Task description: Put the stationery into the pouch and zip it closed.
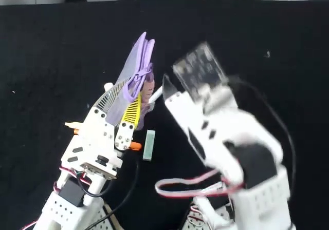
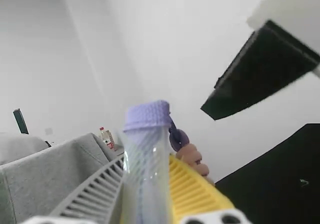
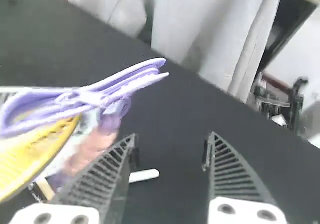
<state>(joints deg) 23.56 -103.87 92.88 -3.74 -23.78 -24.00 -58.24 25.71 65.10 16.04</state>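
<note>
Holding the purple pouch point(image 1: 138, 60) up above the black surface point(image 1: 51, 45), the left arm point(image 1: 92, 142) has its jaws clamped on it. The right arm point(image 1: 226, 132) is just right of the pouch, its jaws apart. A small green block point(image 1: 149, 145) and a white stick point(image 3: 144, 175) lie on the surface near them.

Layout, high view. The pouch point(image 1: 136, 71) stands on edge, raised over the table point(image 1: 267, 45) left of centre, its lower end clamped between the fingers of the left gripper point(image 1: 126, 94). The right gripper point(image 3: 172, 135) sits just to the pouch's right, jaws apart. Two items lie on the table: a small flat block point(image 1: 148, 145) in front of the pouch, beside the left arm, and a short stick point(image 1: 156, 92) between the pouch and the right gripper.
</note>
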